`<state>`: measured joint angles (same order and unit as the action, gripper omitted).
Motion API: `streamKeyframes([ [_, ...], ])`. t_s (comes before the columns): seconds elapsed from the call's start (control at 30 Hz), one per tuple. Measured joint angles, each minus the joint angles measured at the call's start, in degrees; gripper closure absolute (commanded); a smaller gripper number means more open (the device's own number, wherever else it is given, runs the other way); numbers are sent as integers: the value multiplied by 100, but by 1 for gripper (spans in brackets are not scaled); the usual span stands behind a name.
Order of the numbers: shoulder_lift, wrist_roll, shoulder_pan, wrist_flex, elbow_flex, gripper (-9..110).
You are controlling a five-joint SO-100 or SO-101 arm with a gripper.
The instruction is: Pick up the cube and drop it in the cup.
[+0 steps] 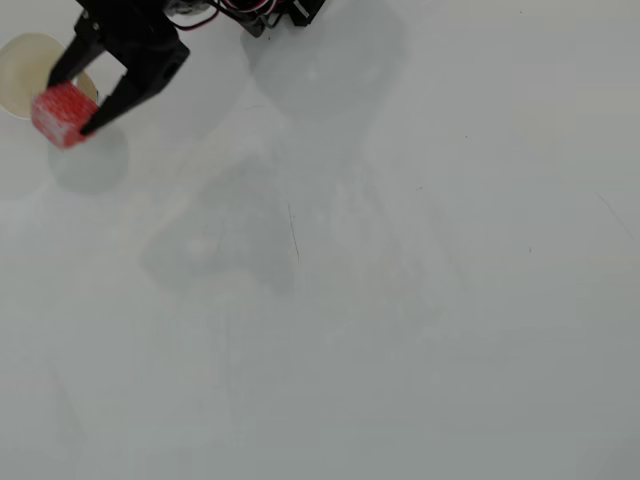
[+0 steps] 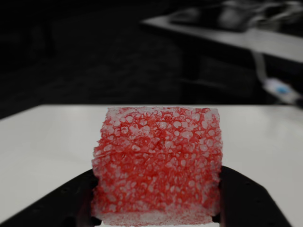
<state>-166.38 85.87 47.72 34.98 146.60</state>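
The red speckled cube sits between the two black fingers of my gripper at the top left of the overhead view. It overlaps the right edge of the cream cup, whose round rim shows just left of the gripper. In the wrist view the cube fills the middle, squeezed between both dark fingers, lifted above the white table. The cup is out of the wrist view.
The white table stretches right and toward the front with only faint shadows and scuff marks. The arm's base and red wires sit at the top edge. Beyond the table's far edge the wrist view shows a dark room and another desk.
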Motion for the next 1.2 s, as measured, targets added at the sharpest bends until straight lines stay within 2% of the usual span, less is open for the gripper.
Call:
streamKeyframes([
  [0.6, -255, 0, 1600, 0, 193, 97],
  [1.2, -105, 0, 2145, -413, 334, 97],
])
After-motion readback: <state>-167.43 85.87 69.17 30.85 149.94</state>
